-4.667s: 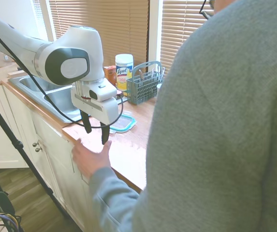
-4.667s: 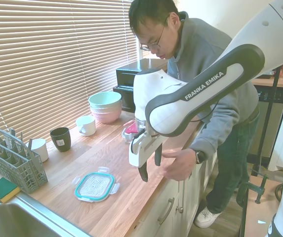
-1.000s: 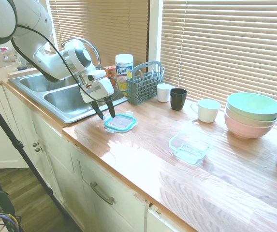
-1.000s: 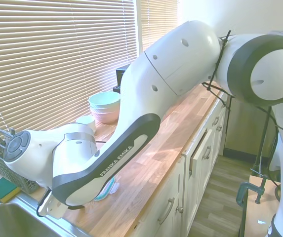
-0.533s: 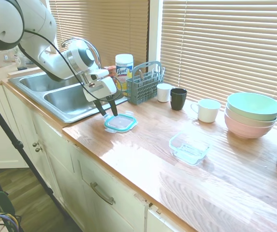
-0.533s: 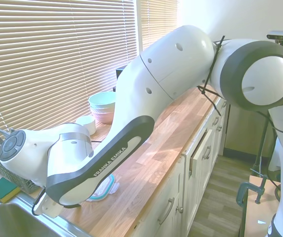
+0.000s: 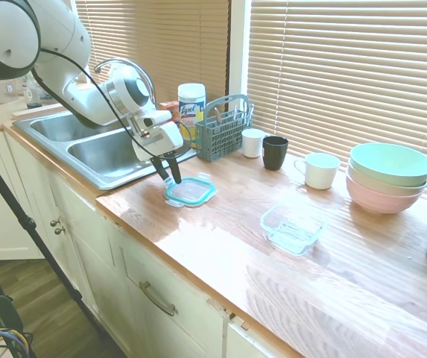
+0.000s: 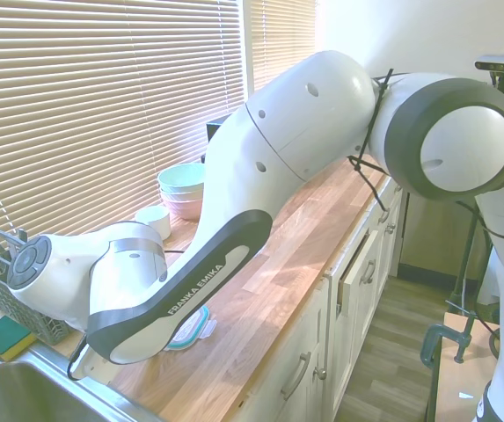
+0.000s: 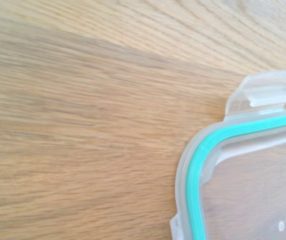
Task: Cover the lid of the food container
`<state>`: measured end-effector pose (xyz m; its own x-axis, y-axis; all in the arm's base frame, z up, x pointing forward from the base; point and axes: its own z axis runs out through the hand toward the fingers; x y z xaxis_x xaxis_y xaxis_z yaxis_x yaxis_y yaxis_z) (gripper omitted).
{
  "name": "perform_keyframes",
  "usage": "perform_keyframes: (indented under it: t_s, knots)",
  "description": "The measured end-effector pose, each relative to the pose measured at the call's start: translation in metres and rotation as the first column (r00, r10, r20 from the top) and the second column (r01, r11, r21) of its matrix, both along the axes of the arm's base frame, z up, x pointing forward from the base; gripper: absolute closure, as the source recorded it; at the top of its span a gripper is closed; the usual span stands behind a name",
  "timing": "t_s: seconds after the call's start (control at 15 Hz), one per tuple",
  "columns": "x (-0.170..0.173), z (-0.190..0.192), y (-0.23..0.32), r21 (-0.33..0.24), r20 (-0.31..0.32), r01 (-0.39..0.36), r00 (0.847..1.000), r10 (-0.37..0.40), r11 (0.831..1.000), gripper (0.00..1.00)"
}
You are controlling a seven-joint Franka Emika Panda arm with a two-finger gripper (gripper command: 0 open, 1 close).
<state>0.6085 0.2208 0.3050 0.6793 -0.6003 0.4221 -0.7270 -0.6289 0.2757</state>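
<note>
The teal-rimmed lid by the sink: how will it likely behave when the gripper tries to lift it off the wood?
The lid lies flat on the countertop, so the gripper may slide it rather than lift it. Thin clear plastic suggests it is light and somewhat flexible. Its snap tabs would probably bend if pinched.

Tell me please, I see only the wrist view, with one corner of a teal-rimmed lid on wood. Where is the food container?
Observer: The food container stands uncovered on the countertop, apart from the lid, on the side toward the stacked bowls.
Operator: And where is the gripper in relation to the lid?
Observer: The gripper is low at the lid's edge on the side toward the sink.
</note>
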Motion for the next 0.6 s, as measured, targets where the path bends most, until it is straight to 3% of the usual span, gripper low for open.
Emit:
perform_keyframes:
  t_s: [0.6]
  knots:
    - [-0.0005, -0.0067, -0.0008, -0.034, 0.0, -0.022, 1.0, 0.022, 0.999, 1.0]
